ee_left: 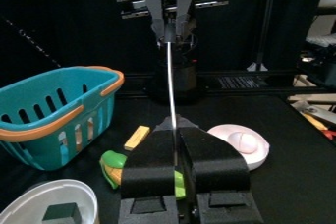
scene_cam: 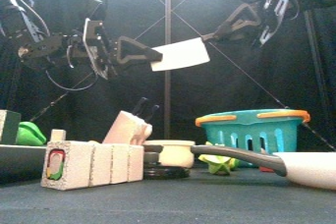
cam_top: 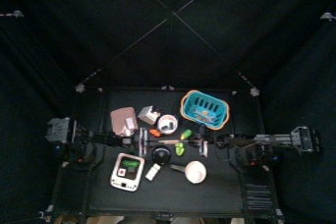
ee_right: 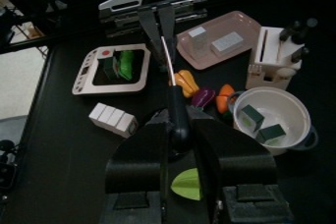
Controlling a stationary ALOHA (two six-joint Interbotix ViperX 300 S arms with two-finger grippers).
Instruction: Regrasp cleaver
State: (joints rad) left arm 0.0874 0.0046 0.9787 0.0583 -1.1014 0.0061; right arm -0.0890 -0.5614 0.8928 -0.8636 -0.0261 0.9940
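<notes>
Mid-air handover in progress: the cleaver (scene_cam: pixel 180 55) is hanging high in the upper middle of the front frame, well clear of the counter (scene_cam: pixel 157 203), with both arms on it at once. The left pincer (scene_cam: pixel 136 51), coming in from the left of the frame, is pinching one end of the cleaver, the pale blade, while the right pincer (scene_cam: pixel 207 39), reaching down from the upper right, is holding the black handle. In the left wrist view the blade is showing edge-on as a thin line running up from between the jaws toward the other pincer, and both pairs of jaws look pressed onto the cleaver. So this is reading as the transfer step of the regrasp, both grips on and neither released. Below, the teal basket (scene_cam: pixel 252 130), the white bowl (scene_cam: pixel 312 169) and the block of small boxes (scene_cam: pixel 92 163) are sitting untouched on the counter. Next, I'd judge, one pincer needs to let go cleanly while the other keeps a firm clamp, since a thin flat blade could swing or slip once it is held from one end only.
</notes>
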